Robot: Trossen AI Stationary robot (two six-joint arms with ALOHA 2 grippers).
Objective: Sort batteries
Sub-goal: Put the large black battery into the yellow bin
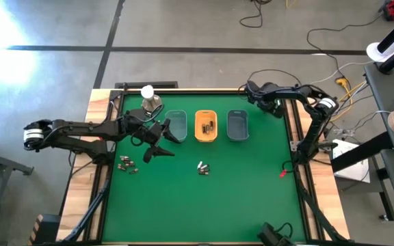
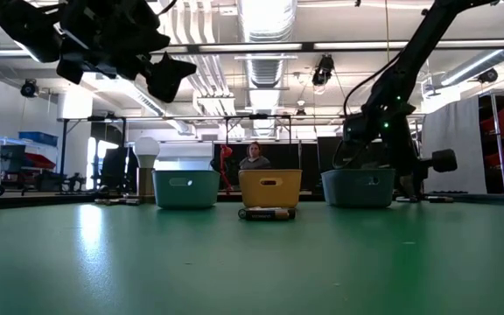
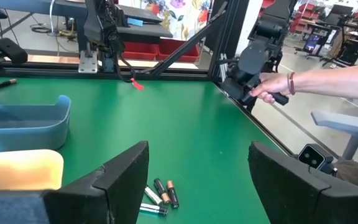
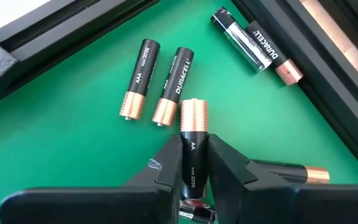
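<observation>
My right gripper [image 4: 192, 155] is at the table's far right corner [image 1: 273, 106], pointing steeply down, shut on one black-and-copper AA battery [image 4: 192, 127]. Four more batteries [image 4: 160, 81] lie loose on the green mat around it, and two others show partly behind the fingers. My left gripper [image 3: 197, 186] hangs open above the mat's middle left [image 1: 157, 140], to the left of a small cluster of batteries [image 3: 160, 196]. Another cluster [image 1: 127, 164] lies nearer the left edge. Some batteries lie in the orange tray [image 1: 206, 126]. My right gripper pinches the battery's black body [image 4: 192, 163] between its two fingers, which come from above, slanting down. The battery lies along the fingers, its copper end [image 4: 193, 115] sticking out past the tips. I cannot tell whether it rests on the mat or is lifted.
A teal tray [image 1: 176, 125], the orange tray and a blue-grey tray [image 1: 237, 125] stand in a row at the mat's far middle. A metal dome with a white ball [image 1: 149, 99] stands far left. Black frame rails [image 4: 328, 56] border the corner. A person's hand [image 3: 277, 87] reaches the table's edge.
</observation>
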